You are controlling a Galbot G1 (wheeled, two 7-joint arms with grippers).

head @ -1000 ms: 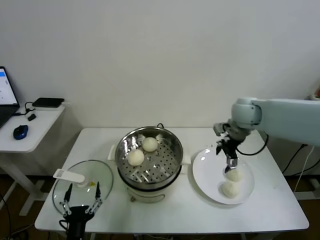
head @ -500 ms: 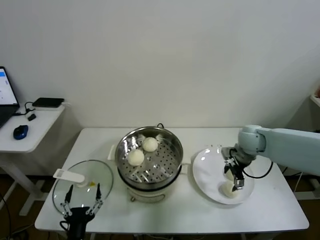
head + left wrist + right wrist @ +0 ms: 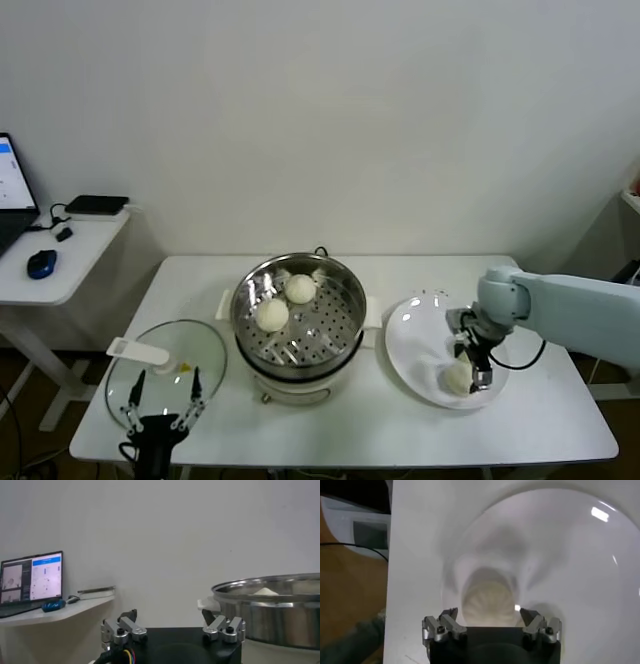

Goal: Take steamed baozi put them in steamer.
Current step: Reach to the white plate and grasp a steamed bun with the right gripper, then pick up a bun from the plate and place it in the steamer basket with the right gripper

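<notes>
Right gripper [image 3: 474,366] sits low over the white plate [image 3: 410,330], fingers apart around one baozi [image 3: 489,602], two more baozi [image 3: 272,315] already in the steamer [image 3: 345,325] left of it; next: clamp, lift; left gripper [image 3: 160,400] idle, spread, near the glass lid [image 3: 205,350].

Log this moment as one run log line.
right gripper: open over plate baozi | steamer: two baozi inside | left gripper: open, idle over lid
</notes>
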